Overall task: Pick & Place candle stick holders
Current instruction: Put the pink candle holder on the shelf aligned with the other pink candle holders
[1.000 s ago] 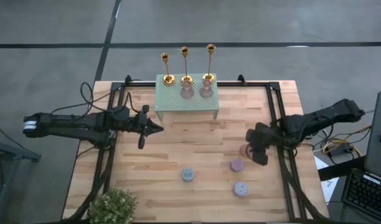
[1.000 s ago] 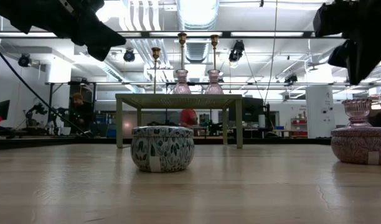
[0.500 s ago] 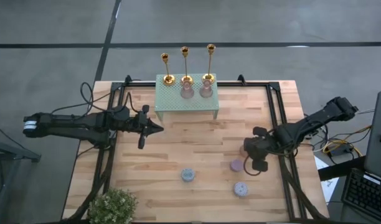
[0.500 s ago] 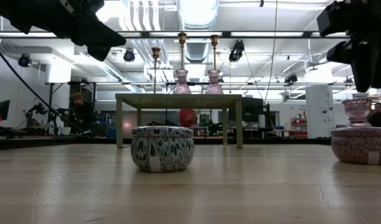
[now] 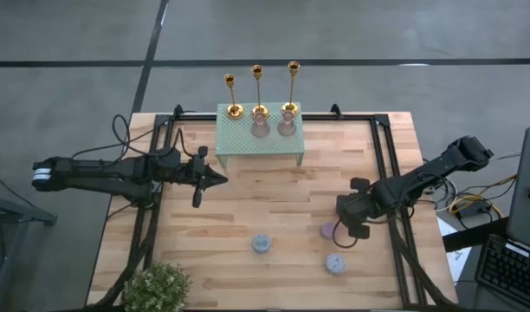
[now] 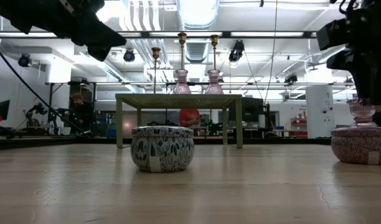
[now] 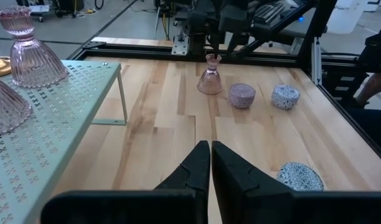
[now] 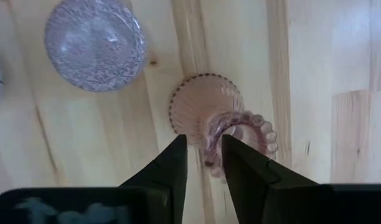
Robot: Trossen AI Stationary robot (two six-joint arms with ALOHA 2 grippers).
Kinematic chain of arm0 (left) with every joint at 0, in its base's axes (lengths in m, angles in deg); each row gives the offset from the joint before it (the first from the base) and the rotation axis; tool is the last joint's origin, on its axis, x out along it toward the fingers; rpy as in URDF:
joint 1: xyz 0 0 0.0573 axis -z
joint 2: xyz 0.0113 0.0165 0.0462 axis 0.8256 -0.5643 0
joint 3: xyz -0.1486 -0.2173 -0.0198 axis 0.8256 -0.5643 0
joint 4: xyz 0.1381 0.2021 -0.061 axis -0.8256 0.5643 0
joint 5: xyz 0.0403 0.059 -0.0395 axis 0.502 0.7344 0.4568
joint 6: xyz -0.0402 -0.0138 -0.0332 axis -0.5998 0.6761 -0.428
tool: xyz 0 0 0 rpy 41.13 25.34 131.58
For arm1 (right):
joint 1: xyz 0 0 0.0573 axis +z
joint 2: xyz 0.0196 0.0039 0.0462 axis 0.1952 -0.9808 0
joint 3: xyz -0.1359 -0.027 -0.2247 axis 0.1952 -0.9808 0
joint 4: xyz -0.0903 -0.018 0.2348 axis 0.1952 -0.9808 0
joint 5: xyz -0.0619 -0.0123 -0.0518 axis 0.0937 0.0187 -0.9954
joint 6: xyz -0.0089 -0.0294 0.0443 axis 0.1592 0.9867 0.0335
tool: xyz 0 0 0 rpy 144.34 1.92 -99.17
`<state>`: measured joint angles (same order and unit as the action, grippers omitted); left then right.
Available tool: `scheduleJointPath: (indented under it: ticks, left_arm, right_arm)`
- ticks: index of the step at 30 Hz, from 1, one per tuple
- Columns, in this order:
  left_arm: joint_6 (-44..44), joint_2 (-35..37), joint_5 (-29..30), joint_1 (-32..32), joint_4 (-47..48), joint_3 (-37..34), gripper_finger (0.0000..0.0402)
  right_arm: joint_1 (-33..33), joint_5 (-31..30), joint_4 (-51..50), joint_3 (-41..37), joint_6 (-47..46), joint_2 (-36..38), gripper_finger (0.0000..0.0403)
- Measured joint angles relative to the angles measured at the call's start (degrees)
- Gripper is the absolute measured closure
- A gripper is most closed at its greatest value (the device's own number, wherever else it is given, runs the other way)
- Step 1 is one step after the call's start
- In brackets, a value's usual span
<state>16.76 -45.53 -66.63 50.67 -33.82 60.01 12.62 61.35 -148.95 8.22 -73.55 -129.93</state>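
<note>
Three gold candlesticks stand on their round bases along the far edge of a green perforated stand. Two pink glass holders stand in front of them on the stand. A third pink glass holder stands upright on the table, and it also shows in the left wrist view. My right gripper points down over it, open. One finger is over the cup's mouth and the other is outside its scalloped rim. My left gripper is shut and empty, above the table left of the stand. My right gripper straddles the near wall of the pink holder's cup from above. Whether either finger touches the glass, I cannot tell. The holder stands upright on its base on the table.
A patterned tin, a pink tin and a pale tin sit on the near half of the table. A potted plant stands at the near left corner. The pink tin lies close beside the holder.
My right gripper has moved a little toward the table's near and left edges. It has come down over the pink glass holder on the table, so its fingers now reach the cup top. The holder has not moved.
</note>
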Motion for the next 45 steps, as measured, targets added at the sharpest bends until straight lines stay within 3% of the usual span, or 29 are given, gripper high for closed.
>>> scheduleJointPath:
  ticks: [13, 23, 45]
  left_arm:
    - [0.0, -0.9, 0.1, 0.0, 0.0, 0.0, 0.0380]
    - [0.0, -3.1, 0.1, 0.0, -1.3, 0.0, 0.0380]
    - [-2.6, -3.4, 0.1, 0.0, -2.1, 0.0, 0.0380]
  right_arm:
    - [-0.2, -5.6, 0.0, 0.1, 4.4, -5.0, 0.0372]
    - [-4.4, -9.5, 1.9, 6.4, 11.7, -6.5, 0.0371]
    - [-16.0, -6.3, 6.7, 36.9, 34.7, -36.6, 0.0369]
